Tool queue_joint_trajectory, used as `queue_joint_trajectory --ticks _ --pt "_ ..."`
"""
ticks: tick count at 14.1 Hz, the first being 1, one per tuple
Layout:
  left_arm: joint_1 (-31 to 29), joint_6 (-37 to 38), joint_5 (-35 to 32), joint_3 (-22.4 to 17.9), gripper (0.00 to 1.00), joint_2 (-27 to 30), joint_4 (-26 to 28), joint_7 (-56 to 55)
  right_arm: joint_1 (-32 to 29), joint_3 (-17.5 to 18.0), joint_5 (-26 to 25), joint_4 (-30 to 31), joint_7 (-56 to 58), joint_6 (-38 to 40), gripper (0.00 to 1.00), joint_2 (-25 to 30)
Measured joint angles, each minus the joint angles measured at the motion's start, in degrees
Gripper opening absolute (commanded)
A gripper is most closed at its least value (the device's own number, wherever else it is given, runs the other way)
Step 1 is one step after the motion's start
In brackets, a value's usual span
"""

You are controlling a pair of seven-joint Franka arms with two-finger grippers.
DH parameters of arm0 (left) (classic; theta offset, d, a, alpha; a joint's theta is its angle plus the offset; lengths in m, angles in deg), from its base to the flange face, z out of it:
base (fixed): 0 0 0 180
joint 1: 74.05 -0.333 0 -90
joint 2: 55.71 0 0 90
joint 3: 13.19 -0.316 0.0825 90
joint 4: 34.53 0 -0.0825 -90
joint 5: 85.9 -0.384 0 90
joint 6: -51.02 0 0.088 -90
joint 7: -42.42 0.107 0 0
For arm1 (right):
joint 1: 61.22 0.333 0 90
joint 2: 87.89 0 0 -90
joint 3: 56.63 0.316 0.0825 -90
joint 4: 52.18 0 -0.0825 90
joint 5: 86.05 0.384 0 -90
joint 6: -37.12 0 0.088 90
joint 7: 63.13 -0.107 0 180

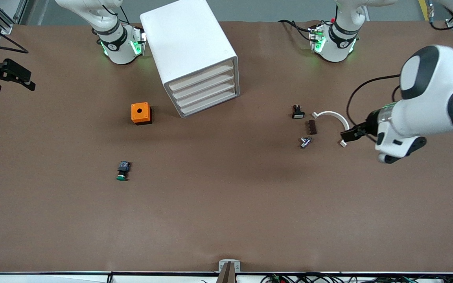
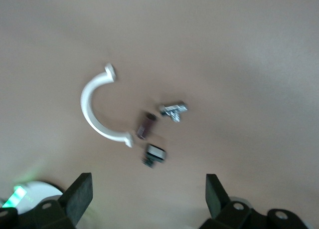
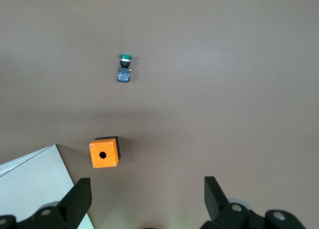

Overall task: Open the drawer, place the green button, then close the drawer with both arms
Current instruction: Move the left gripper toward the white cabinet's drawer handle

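Observation:
The button (image 1: 123, 171), green-capped with a dark body, lies on its side on the brown table, nearer to the front camera than the orange box (image 1: 140, 113). It also shows in the right wrist view (image 3: 124, 68). The white drawer cabinet (image 1: 187, 43) stands near the right arm's base, its several drawers (image 1: 205, 89) all shut. My right gripper (image 1: 12, 80) is open and empty, raised at the right arm's end of the table; its wrist view (image 3: 147, 185) looks down on the box. My left gripper (image 1: 349, 135) is open and empty over small parts (image 2: 148, 184).
Toward the left arm's end lie a white curved clip (image 1: 332, 116), a brown block (image 1: 312, 127), a metal piece (image 1: 305, 142) and a black button with a white face (image 1: 297, 112). The orange box (image 3: 104, 152) stands beside the cabinet (image 3: 35, 184).

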Motion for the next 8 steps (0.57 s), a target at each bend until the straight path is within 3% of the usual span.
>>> queue_joint_trajectory --ticks 8 --pt "11.0 -0.9 11.6 0.2 1.0 -15.0 -4.2 -43.9 0.0 0.0 0.0 -0.4 0.0 -0.1 1.0 0.0"
